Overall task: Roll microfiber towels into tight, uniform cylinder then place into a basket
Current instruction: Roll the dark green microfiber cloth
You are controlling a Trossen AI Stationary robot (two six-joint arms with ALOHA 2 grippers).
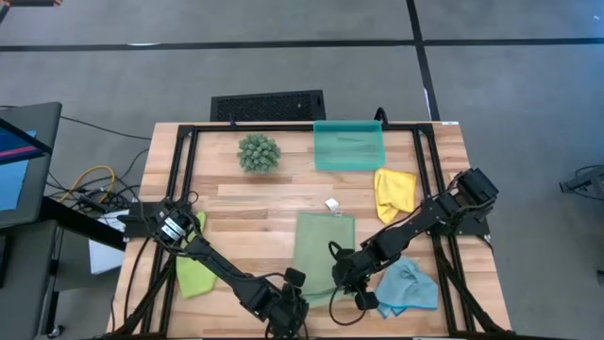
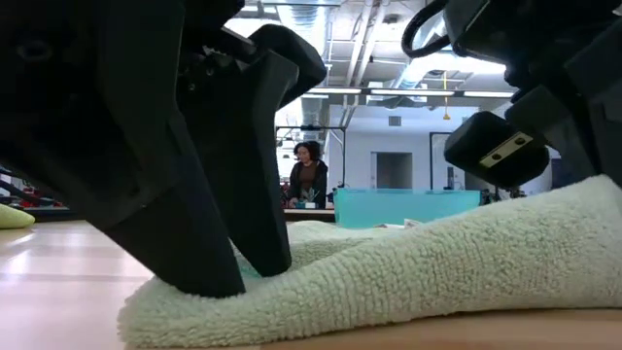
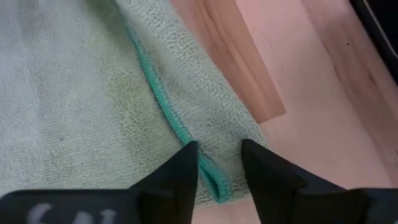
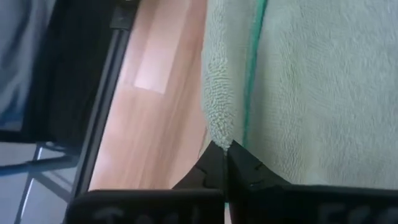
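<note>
While both arms reach to the near edge of the wooden desk [image 1: 255, 203], the sage green towel [image 1: 323, 247] lies flat between them. Left gripper [image 3: 219, 167] has its fingers parted, straddling the towel's teal-stitched corner hem. Right gripper [image 4: 224, 163] has its fingers clenched, pinching the towel's other near corner. Elsewhere lie the yellow towel [image 1: 394, 192], light blue towel [image 1: 409, 287] and lime green towel [image 1: 193, 267]. At the far edge sits the teal basket [image 1: 349, 146].

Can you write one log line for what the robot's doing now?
left gripper: fingers open astride sage green microfiber towel edge | right gripper: shut on towel corner
</note>
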